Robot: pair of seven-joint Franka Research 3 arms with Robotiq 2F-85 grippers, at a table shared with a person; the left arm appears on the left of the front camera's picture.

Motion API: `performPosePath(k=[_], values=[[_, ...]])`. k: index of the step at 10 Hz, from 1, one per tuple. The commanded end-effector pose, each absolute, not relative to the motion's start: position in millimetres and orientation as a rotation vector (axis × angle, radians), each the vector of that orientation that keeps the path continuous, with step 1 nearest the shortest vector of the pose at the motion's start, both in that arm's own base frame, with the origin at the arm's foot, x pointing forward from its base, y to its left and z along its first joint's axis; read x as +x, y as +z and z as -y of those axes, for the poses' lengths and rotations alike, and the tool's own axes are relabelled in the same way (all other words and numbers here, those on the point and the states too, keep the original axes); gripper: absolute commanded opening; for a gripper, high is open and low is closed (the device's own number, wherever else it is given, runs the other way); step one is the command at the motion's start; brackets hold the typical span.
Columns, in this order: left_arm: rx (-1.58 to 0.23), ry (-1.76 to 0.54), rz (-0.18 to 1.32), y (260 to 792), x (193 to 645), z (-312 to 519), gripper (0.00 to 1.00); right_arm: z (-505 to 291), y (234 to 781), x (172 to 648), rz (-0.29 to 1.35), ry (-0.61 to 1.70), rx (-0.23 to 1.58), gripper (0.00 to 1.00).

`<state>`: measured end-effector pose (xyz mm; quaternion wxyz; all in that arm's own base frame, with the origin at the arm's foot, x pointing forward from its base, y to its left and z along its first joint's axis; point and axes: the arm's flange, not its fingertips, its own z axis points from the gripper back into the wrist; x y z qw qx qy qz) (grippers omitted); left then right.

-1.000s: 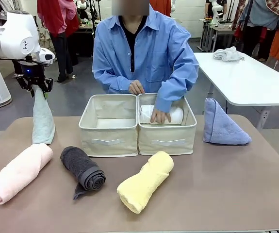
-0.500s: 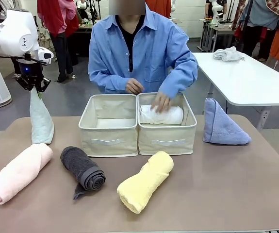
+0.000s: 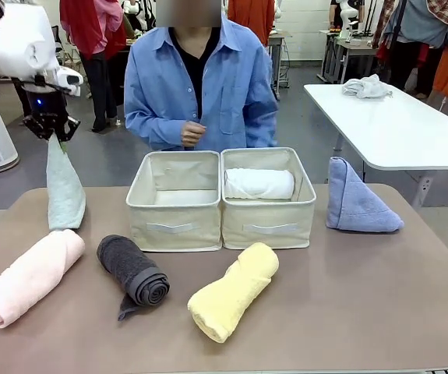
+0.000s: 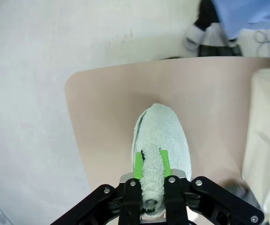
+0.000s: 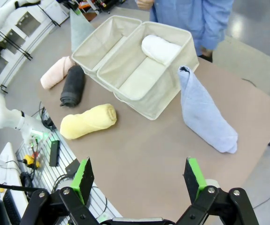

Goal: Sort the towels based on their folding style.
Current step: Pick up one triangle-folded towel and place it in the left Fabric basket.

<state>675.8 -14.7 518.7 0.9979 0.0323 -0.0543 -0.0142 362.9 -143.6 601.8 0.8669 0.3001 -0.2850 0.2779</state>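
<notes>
My left gripper is shut on the tip of the sage-green triangle towel, which hangs down to the table at the far left. The left wrist view shows the green pads pinching that towel. A white roll lies in the right bin; the left bin has nothing in it. Pink, dark grey and yellow rolls lie in front. The lavender-blue triangle stands at the right. My right gripper hangs open above the table's corner, near the blue triangle.
The person stands behind the bins with a hand held at the chest. A white side table with a small white rag stands at the back right. Other people stand farther off.
The person drew the hand out of the right bin and stepped back. My left gripper rose a little and shifted left, stretching the green towel upward.
</notes>
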Motion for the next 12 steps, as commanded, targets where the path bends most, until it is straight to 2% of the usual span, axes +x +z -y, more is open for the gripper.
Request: performPosePath(k=[1, 3, 5, 6, 7, 9, 10, 11, 12], values=[[-0.057, -0.205, 0.165, 618.2, 618.6, 7.1, 0.00, 143.6, 600.8, 363.3, 0.612, 0.580, 0.643, 1.00], [-0.046, -0.256, 0.171, 662.7, 581.7, 10.8, 0.00, 143.6, 600.8, 363.3, 0.612, 0.580, 0.643, 1.00], [-0.049, -0.295, 0.130, 664.9, 557.7, 13.2, 0.00, 143.6, 600.8, 363.3, 0.612, 0.580, 0.643, 1.00], [-0.064, -0.255, 0.123, 650.7, 550.3, 7.4, 0.00, 143.6, 600.8, 363.3, 0.612, 0.580, 0.643, 1.00], [-0.033, -0.271, 0.161, 688.3, 556.1, 18.0, 0.00, 143.6, 600.8, 363.3, 0.612, 0.580, 0.643, 1.00], [-0.033, -0.271, 0.161, 688.3, 556.1, 18.0, 0.00, 143.6, 600.8, 363.3, 0.612, 0.580, 0.643, 1.00], [-0.037, -0.269, 0.133, 672.9, 555.0, 16.7, 0.15, 143.6, 600.8, 363.3, 0.612, 0.580, 0.643, 1.00], [0.011, -0.288, 0.199, 679.7, 551.9, 35.5, 0.15, 143.6, 600.8, 363.3, 0.612, 0.580, 0.643, 1.00], [0.018, -0.361, 0.194, 684.3, 551.7, 57.0, 0.15, 143.6, 600.8, 363.3, 0.612, 0.580, 0.643, 1.00]])
